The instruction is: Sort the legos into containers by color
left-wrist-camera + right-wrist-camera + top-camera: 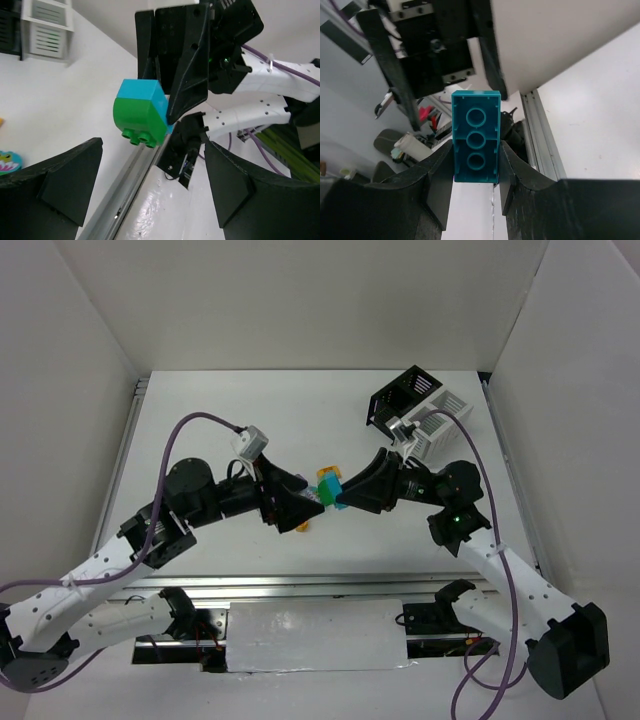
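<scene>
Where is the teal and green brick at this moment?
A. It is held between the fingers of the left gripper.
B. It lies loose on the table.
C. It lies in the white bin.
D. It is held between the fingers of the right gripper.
D: the right wrist view shows the right gripper shut on the brick, while the left gripper stands open, clear of it.

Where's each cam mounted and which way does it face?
Top external: above and behind the bases, looking down at the table; both arms show, left gripper and right gripper tip to tip.
Left wrist: on the left arm, facing the right gripper; open left fingers at the bottom.
Right wrist: on the right arm, looking along right fingers clamping the teal brick.
Shared: both wrist views show the teal brick.
</scene>
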{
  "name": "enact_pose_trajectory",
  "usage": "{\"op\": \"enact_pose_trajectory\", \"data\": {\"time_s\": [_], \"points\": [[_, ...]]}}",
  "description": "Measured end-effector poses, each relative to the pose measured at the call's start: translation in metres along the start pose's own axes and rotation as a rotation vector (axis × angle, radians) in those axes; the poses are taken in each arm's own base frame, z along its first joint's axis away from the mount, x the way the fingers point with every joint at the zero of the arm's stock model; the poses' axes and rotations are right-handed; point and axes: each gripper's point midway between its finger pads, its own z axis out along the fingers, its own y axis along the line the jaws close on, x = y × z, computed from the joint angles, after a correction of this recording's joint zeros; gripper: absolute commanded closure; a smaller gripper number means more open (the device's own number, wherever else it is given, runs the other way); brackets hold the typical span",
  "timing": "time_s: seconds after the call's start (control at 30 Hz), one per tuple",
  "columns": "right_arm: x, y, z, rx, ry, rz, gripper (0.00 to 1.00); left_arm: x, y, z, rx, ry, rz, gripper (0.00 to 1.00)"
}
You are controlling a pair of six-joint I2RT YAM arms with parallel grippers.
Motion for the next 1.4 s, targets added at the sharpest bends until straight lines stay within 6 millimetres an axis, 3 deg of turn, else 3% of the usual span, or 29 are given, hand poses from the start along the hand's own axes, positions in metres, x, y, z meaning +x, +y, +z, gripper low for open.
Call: {"op": "enact_pose_trajectory", "data": {"time_s": [0.2,0.37,0.4,0.47,0.5,0.53,0.57,0.6,0.63,0.73,0.8,0.83,0.87,0.97,1.4], "points": [[0.004,0.026,0.001,-0.081,0.022,-0.049,1.00,0.011,-0.007,0.015,0.080,0.049,-0.005,0.11],[0.007,0.028,0.002,-0.090,0.034,-0.049,1.00,0.011,-0.012,0.021,0.115,0.051,-0.008,0.45],[0.007,0.027,0.002,-0.088,0.035,-0.049,1.00,0.010,-0.013,0.021,0.124,0.047,-0.005,0.65],[0.007,0.028,0.002,-0.093,0.035,-0.069,0.99,0.008,-0.016,0.021,0.137,0.044,-0.012,0.88],[0.006,0.029,0.002,-0.098,0.034,-0.078,0.92,0.008,-0.017,0.020,0.140,0.042,-0.016,1.00],[0.007,0.030,0.002,-0.101,0.036,-0.082,0.75,0.007,-0.018,0.020,0.143,0.041,-0.016,1.00],[0.006,0.030,0.002,-0.102,0.036,-0.084,0.40,0.007,-0.018,0.020,0.144,0.042,-0.016,1.00],[0.007,0.030,0.002,-0.102,0.038,-0.080,0.32,0.008,-0.018,0.020,0.148,0.044,-0.014,1.00],[0.007,0.029,0.002,-0.098,0.038,-0.078,0.31,0.009,-0.019,0.020,0.155,0.049,-0.012,1.00],[0.007,0.028,0.003,-0.091,0.044,-0.081,0.32,0.014,-0.023,0.021,0.183,0.073,-0.009,1.00],[0.004,0.029,0.004,-0.091,0.045,-0.089,0.39,0.016,-0.024,0.021,0.197,0.082,0.000,1.00],[0.002,0.029,0.005,-0.092,0.044,-0.094,0.47,0.016,-0.025,0.020,0.202,0.085,0.003,1.00],[0.001,0.031,0.005,-0.096,0.044,-0.100,0.67,0.017,-0.025,0.020,0.204,0.086,0.005,1.00],[-0.001,0.036,0.006,-0.107,0.052,-0.123,1.00,0.015,-0.024,0.021,0.202,0.082,0.006,1.00],[-0.002,0.023,-0.001,-0.043,0.048,-0.174,1.00,0.021,-0.011,0.021,0.134,0.100,0.034,1.00]]}}
